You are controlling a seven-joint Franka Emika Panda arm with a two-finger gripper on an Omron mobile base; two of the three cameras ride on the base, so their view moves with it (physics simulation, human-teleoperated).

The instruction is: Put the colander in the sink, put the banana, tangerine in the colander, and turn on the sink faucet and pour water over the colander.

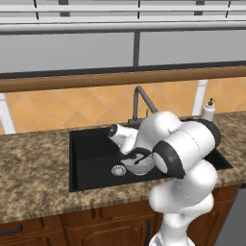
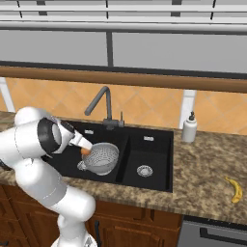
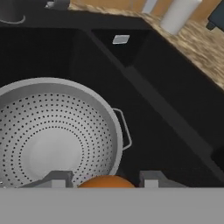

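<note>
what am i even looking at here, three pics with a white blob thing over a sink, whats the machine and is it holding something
It is a computer-rendered kitchen with a white robot arm with dark joints. Two pictures come from cameras behind the arm, one to its left and one to its right, so they show the same scene from two sides. The third comes from a camera on the hand, looking down past its jaws.

In the speckled brown stone counter sits a black double-basin sink with a dark grey bent faucet and a white soap bottle beside it. A round silver metal colander full of small holes stands in the larger basin. The jaws hold a small round orange tangerine at the colander's rim. A small yellow banana lies on the counter, right of the sink.
</note>
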